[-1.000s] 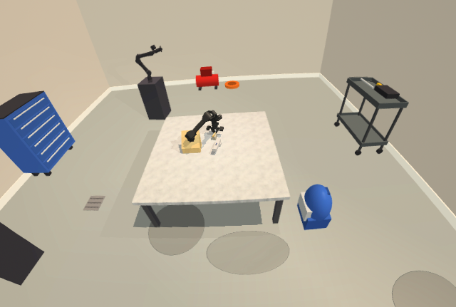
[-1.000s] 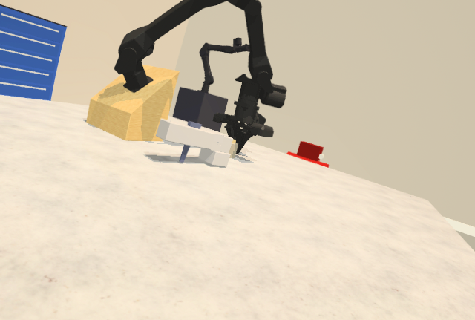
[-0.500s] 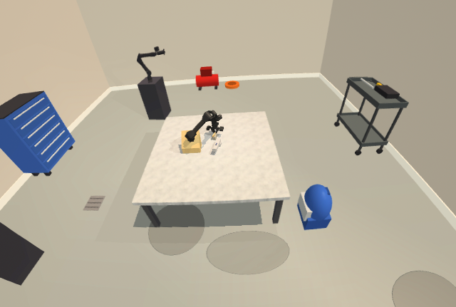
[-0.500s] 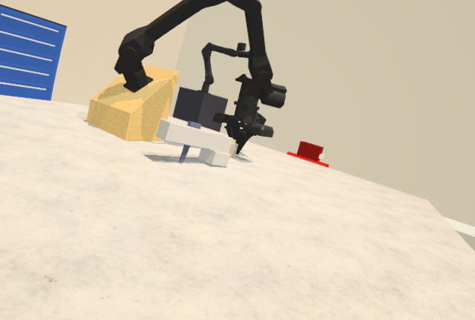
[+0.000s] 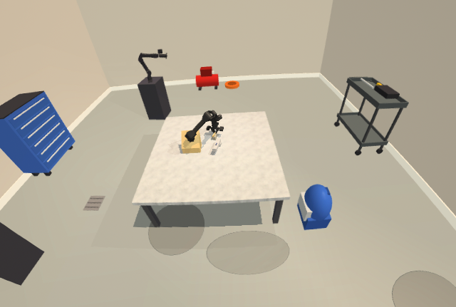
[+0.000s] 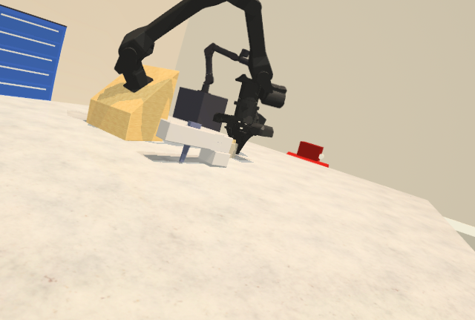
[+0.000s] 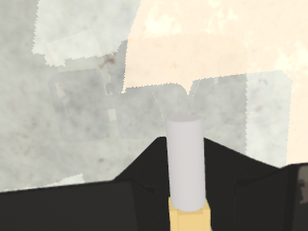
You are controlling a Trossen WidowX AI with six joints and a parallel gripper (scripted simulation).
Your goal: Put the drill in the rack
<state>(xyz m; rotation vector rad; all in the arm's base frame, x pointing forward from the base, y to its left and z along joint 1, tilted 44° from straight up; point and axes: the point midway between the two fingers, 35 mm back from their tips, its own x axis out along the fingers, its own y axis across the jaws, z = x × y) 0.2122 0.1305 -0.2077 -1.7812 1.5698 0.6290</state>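
Gripper [image 5: 214,132] [image 6: 238,149] [image 7: 176,144] pointing down, clamped on grey-and-yellow cylindrical drill [image 5: 214,135] [image 6: 233,149] [image 7: 187,164], drill low over mottled pale table [image 5: 235,171] [image 6: 230,232] [image 7: 29,144], at end of white block [image 5: 216,144] [image 6: 195,134] with blue pin [image 6: 184,153], contact unclear.

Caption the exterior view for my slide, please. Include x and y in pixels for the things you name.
A black arm on a wooden block [image 6: 109,119] reaches down beside a white fixture [image 6: 195,136], its gripper [image 6: 238,151] shut on a small part.

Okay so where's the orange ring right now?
In the top view, the orange ring lies on the floor near the back wall, just right of the red tank-shaped machine and beyond the table's far edge.
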